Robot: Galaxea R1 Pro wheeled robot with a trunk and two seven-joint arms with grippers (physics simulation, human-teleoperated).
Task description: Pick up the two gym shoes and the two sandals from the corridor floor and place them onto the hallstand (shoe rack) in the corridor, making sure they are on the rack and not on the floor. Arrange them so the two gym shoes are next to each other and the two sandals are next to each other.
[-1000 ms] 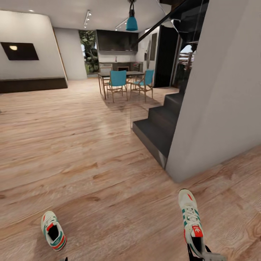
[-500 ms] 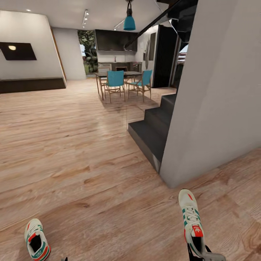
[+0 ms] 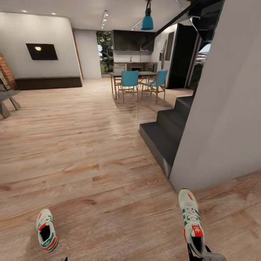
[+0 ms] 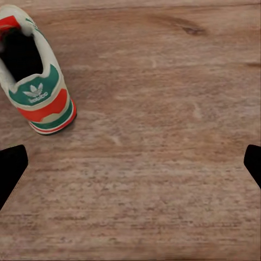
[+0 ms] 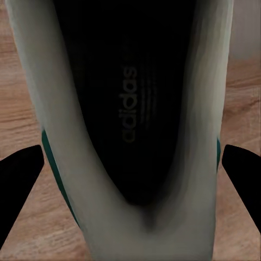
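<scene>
One white gym shoe (image 3: pixel 192 224) with green stripes and a red-orange tongue hangs low at the right, toe pointing away. My right gripper (image 3: pixel 198 254) is shut on its heel. In the right wrist view the shoe's dark inside (image 5: pixel 130 109) sits between the black fingertips (image 5: pixel 22 179). The other gym shoe (image 3: pixel 46 235) lies on the wood plank floor (image 3: pixel 90 156) at the lower left. Its heel (image 4: pixel 41 98) appears in the left wrist view, off to one side of my open left gripper (image 4: pixel 130 168), which holds nothing above bare planks. The sandals and the hallstand are out of view.
A grey wall corner (image 3: pixel 224 108) and dark stair steps (image 3: pixel 163 137) rise just ahead on the right. Farther back stand a dining table with teal chairs (image 3: pixel 137 81), a low dark cabinet (image 3: pixel 47 82) and a grey table with slanted legs at the left edge.
The whole picture has swung sideways and back, so the camera has turned. The held shoe keeps its place in the picture; the shoe on the floor only shifts with the view.
</scene>
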